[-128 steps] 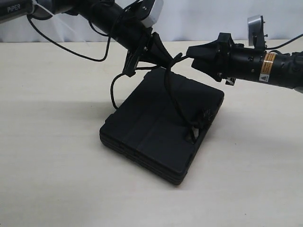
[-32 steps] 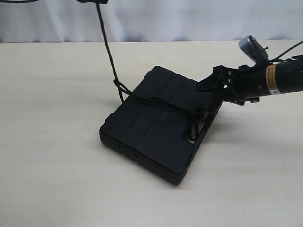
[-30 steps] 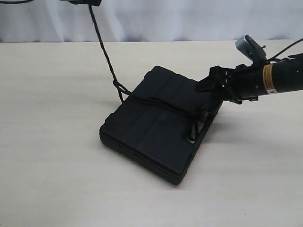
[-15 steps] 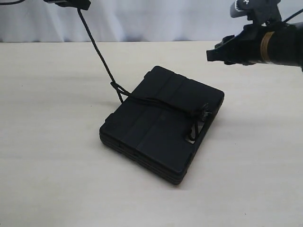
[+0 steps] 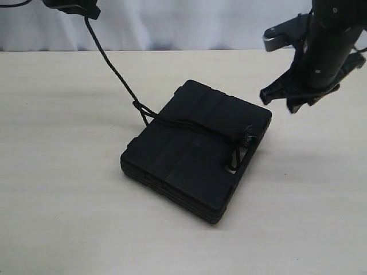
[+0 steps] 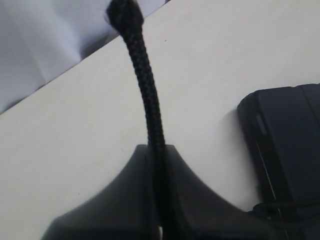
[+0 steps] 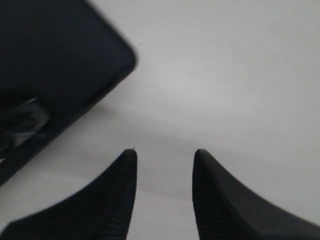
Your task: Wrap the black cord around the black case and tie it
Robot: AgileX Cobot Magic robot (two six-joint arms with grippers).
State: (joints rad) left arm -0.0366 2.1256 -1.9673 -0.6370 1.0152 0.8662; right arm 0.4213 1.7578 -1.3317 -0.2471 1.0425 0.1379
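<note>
Black braided cord (image 5: pixel 112 64) runs taut from the far-left edge of the black case (image 5: pixel 189 157) up to the left fingers (image 6: pixel 115 200). These are closed hard on it, with a short stub and the knotted tip (image 6: pixel 125 11) sticking out beyond them. The case lies flat on the pale worktop (image 5: pixel 69 195), about at its middle. One band of cord crosses its top face, from a small crossing of strands (image 5: pixel 141 106) at the left edge to the frayed tassel (image 5: pixel 248 137) beside the handle slot (image 5: pixel 234 163).

The right fingers (image 7: pixel 120 195) stand parted with only bare worktop between them. They hold nothing and hang above the worktop, just off the case's far right corner and clear of it.

The wrap looks done, and the step in hand seems to be cinching the tie, with the left arm drawing the free end up and away from the case. Whether the crossing at the edge is a true knot or only a half hitch is too small to tell.

The next move likely calls for a steady pull along the cord's line, firm enough to seat the crossing against the edge but not to tip or drag the light case. The idle right fingers are well placed to come down and press the case flat, or to take the tassel end as a counter-hold.
</note>
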